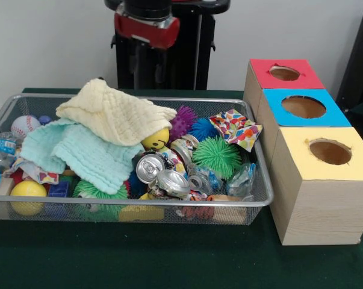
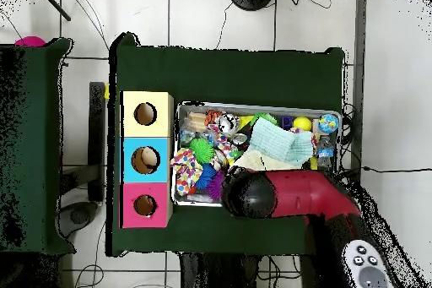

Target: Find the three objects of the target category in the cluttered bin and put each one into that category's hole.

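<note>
A wire mesh bin (image 1: 262,201) (image 2: 257,106) is packed with clutter. A pale yellow cloth (image 1: 115,111) lies over a mint cloth (image 1: 79,153) (image 2: 278,141). Crushed silver cans (image 1: 160,174) sit at the front middle. Spiky balls in green (image 1: 216,155), blue (image 1: 200,127) and purple (image 1: 182,120) lie at the right, by a smiley yellow ball (image 1: 156,139). Three boxes with round holes stand beside the bin: red (image 1: 283,73), blue (image 1: 303,107), yellow (image 1: 328,152). The red arm wrist (image 1: 146,27) (image 2: 278,193) hangs above the bin's far edge; the gripper below it is lost against the dark pedestal.
A spotted fabric bag (image 1: 236,127) leans on the bin's right end. A baseball (image 1: 24,124) and a plain yellow ball (image 1: 27,195) lie at the left end. Green felt (image 1: 169,259) covers the table. From overhead the arm hides the bin's far rim.
</note>
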Action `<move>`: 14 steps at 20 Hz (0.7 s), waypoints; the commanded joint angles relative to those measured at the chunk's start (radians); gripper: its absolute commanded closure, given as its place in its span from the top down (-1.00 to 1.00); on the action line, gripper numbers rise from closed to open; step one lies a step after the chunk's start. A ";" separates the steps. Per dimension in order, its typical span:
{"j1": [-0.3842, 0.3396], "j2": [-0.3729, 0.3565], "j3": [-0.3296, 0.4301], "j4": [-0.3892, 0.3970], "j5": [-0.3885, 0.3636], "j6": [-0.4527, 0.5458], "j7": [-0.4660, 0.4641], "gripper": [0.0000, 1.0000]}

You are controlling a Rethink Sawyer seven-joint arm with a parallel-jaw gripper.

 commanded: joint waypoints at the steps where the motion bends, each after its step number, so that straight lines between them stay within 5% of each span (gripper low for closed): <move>1: 0.095 -0.039 -0.099 0.120 0.104 0.029 0.267 1.00; 9: 0.211 0.154 -0.260 0.215 0.177 -0.390 0.447 1.00; 14: 0.278 0.253 -0.349 0.238 0.238 -0.542 0.476 1.00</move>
